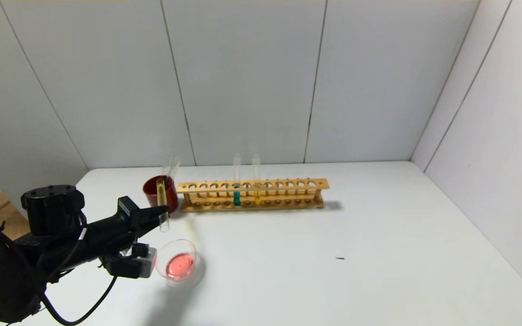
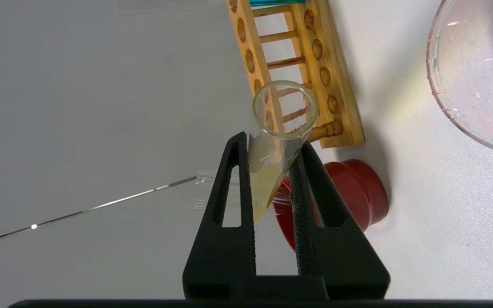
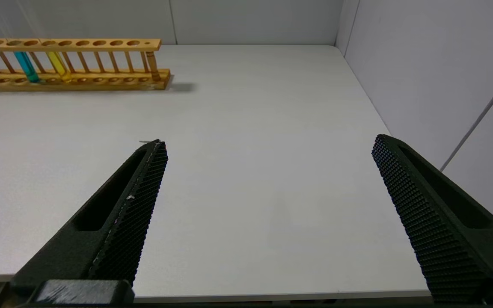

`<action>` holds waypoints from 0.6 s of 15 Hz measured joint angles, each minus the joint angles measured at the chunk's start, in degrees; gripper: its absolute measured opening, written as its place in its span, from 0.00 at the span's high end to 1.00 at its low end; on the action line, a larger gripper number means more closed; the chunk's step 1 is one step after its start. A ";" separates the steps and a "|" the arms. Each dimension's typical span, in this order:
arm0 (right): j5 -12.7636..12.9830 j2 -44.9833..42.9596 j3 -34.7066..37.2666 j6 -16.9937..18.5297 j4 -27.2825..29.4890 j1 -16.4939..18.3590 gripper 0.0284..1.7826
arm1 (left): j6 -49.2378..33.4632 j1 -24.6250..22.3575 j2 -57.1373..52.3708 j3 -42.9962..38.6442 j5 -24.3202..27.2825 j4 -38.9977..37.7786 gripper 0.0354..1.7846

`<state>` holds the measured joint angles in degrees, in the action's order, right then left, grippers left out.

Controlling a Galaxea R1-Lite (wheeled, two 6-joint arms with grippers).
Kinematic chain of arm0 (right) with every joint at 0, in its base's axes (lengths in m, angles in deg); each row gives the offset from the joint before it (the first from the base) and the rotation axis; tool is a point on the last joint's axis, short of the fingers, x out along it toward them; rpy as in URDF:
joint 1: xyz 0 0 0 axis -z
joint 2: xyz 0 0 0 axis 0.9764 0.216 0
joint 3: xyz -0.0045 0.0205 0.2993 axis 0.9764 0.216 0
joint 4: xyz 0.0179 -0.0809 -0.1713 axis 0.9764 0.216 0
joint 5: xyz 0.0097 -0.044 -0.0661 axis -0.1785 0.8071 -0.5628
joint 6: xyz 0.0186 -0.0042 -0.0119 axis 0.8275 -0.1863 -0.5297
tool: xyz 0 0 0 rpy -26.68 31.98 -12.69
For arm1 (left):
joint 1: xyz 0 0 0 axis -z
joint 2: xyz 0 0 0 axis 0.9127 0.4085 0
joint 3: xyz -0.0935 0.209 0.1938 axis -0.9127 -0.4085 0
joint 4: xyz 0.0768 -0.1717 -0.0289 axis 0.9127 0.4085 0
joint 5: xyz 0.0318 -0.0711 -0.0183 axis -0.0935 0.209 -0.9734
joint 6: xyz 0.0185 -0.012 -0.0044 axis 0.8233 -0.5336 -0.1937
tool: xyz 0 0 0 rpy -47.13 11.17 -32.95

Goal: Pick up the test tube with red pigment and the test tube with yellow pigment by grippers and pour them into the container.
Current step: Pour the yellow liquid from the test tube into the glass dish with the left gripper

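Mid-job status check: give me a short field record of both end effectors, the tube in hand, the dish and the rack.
left end effector: shut on the yellow test tube, above the table beside the red cup
yellow test tube: tipped well over, yellow liquid inside
container: on the table, holds red-pink liquid
rack: holds a teal tube and another yellow tube
right end effector: open, empty, idle over the table's near edge

The left gripper (image 1: 160, 213), a black claw with two pointed fingers (image 2: 234, 188) and a small white-grey box under its wrist, reaches in from the robot's left, held above the surface, its fingers clamped on a slim clear glass tube of pale yellow liquid (image 2: 272, 145). The right gripper (image 3: 268, 179) hangs spread wide, above the near edge.
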<state>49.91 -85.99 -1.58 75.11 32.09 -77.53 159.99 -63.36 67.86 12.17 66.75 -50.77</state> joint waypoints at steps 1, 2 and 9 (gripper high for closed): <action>0.00 0.00 0.00 0.00 0.00 0.00 0.02 | 0.33 0.09 -0.02 -0.02 -0.04 0.11 0.85; 0.00 0.00 0.00 0.02 0.00 0.00 0.02 | 0.72 0.12 0.00 -0.06 -0.04 0.11 0.85; 0.02 0.00 0.00 0.00 -0.02 0.00 0.02 | 4.96 0.11 0.44 -0.09 -0.26 0.55 0.85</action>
<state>49.93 -85.99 -1.58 75.11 32.06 -77.53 164.95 -63.25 68.30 12.09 66.49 -50.22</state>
